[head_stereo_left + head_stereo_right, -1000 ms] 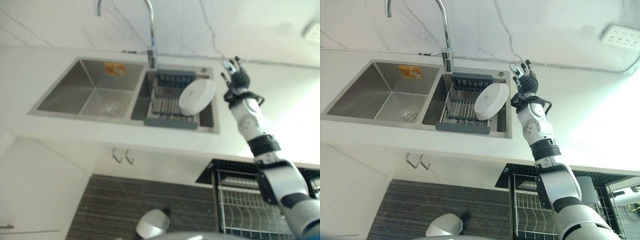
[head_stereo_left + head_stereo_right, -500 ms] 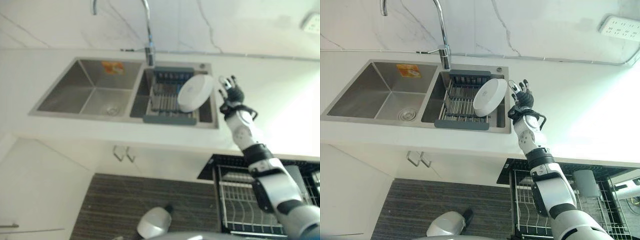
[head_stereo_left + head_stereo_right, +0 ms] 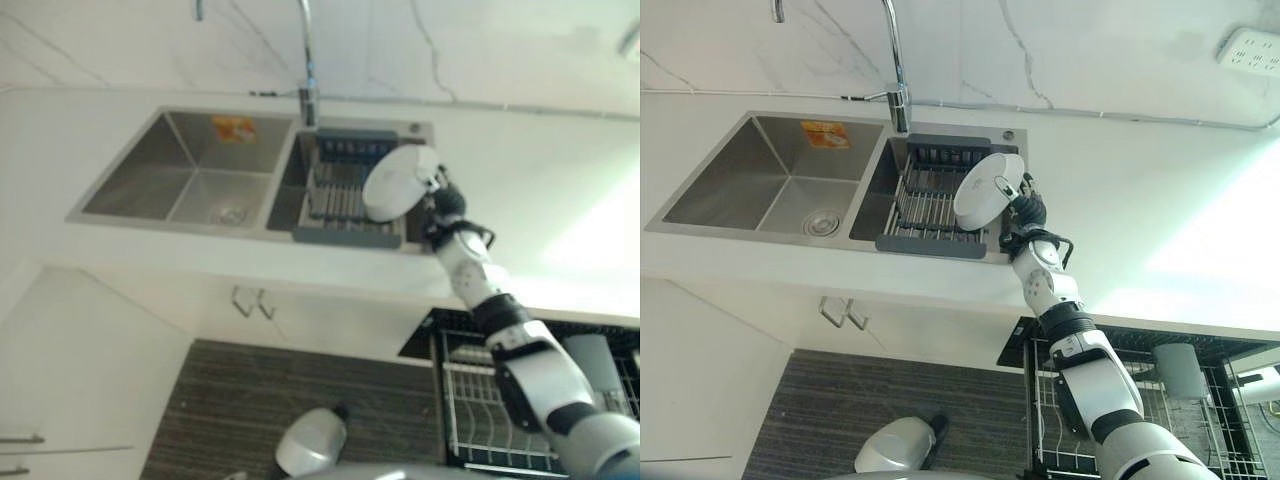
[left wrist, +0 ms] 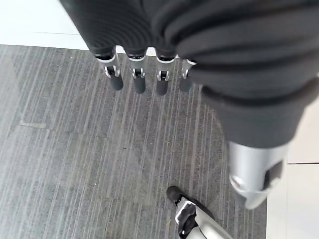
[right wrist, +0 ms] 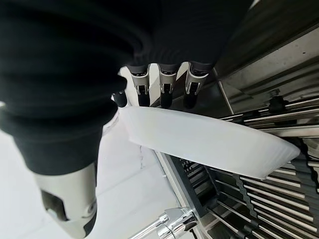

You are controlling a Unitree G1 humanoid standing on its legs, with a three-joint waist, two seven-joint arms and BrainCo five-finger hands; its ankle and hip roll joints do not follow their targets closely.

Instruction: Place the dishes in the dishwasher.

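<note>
A white plate (image 3: pixel 980 192) leans on edge at the right end of the grey dish rack (image 3: pixel 925 205) inside the right sink basin. My right hand (image 3: pixel 1028 212) reaches up to the plate's right rim. In the right wrist view its straight fingers (image 5: pixel 159 89) lie across the rim of the plate (image 5: pixel 209 139), with the thumb (image 5: pixel 67 209) spread apart on the other side; the hand is open. My left hand (image 4: pixel 134 74) hangs open above the striped grey floor, holding nothing.
The pulled-out dishwasher rack (image 3: pixel 1080 400) stands low at the right, with a grey cup (image 3: pixel 1180 370) in it. The left sink basin (image 3: pixel 780 180) and faucet (image 3: pixel 898 60) sit on the white counter. A wall socket (image 3: pixel 1248 48) is at the far right.
My right hand has come down and to the left from the counter beside the sink to the plate's rim. The camera has shifted slightly.
</note>
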